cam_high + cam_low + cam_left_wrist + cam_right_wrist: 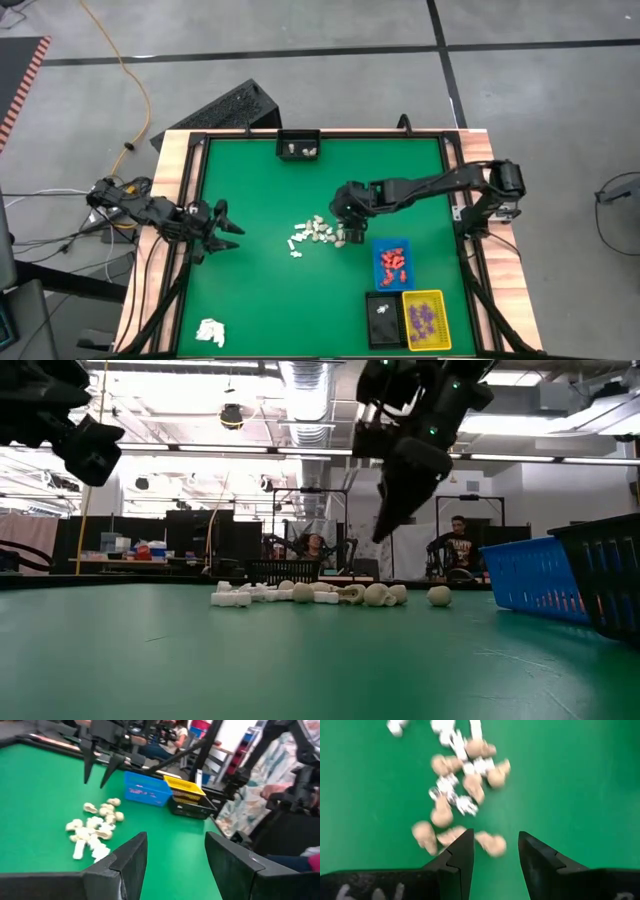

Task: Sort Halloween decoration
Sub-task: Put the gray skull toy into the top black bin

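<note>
1. Much of the sorting looks done. In the high view the blue tray (391, 262) at lower right holds orange-red pieces (392, 263). The yellow tray (424, 320) below it holds purple ones (423, 318), and the black tray (382, 320) beside that holds one small white piece.
2. Another black tray (298, 146) at the top edge of the green table (260, 200) holds a few pale pieces.
3. What is left is the pile of white and cream pieces (320, 234), loose at the table's centre.
4. The right gripper (345, 222) hangs just above the pile's right end. Its fingers are parted and empty, with a cream piece (490, 844) below the gap.
5. The left gripper (222, 228) waits at centre left, partly open and holding nothing.
6. A white wad (210, 332) lies at lower left.
</note>
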Controlling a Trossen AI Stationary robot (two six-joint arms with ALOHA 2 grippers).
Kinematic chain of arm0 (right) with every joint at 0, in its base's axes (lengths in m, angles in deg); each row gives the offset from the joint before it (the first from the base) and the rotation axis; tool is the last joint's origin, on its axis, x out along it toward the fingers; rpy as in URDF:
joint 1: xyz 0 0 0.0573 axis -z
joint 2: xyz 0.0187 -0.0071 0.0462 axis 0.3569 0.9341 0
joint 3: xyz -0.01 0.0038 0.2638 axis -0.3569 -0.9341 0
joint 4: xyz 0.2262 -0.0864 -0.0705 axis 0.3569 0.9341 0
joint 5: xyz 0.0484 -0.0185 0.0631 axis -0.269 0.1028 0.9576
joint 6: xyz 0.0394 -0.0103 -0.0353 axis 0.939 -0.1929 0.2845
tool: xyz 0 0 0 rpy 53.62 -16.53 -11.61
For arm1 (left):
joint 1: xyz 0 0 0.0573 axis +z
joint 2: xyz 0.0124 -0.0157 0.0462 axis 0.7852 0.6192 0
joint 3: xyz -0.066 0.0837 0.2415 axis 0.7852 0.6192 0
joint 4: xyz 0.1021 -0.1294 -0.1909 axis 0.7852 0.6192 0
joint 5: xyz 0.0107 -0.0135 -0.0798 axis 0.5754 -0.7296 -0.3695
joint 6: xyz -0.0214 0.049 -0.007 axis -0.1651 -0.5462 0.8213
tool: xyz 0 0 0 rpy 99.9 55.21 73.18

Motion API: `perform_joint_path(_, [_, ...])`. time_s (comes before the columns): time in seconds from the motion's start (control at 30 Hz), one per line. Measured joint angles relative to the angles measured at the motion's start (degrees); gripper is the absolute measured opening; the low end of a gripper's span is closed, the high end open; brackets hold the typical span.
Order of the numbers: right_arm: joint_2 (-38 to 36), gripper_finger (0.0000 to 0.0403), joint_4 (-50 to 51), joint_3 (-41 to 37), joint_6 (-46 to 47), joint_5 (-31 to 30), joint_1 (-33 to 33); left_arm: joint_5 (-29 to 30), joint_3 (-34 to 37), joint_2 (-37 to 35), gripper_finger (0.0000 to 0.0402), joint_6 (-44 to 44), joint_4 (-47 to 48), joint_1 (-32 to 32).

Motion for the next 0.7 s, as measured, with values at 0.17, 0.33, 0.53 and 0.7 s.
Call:
perform_joint_path(0.17, [0.0, 0.0152, 2.7, 0.0, 0.3, 2.3, 1.0, 1.9, 0.0, 0.0, 0.0189, -0.8, -0.1, 0.0])
perform_joint_path(0.33, [1.0, 0.0172, 1.7, 0.0, -1.9, 2.5, 0.5, 2.1, 0.0, 0.0, 0.0189, -0.6, -0.1, 0.0])
perform_joint_path(0.53, [6.9, 0.0228, -0.7, 0.0, -5.0, 1.7, 0.9, 2.2, 0.0, 0.1, 0.0189, 0.5, -0.1, 0.0])
perform_joint_path(0.7, [10.5, 0.0244, -1.0, -0.1, -4.8, 0.5, 1.8, 2.6, 0.0, 0.1, 0.0189, 0.6, -0.1, 0.0])
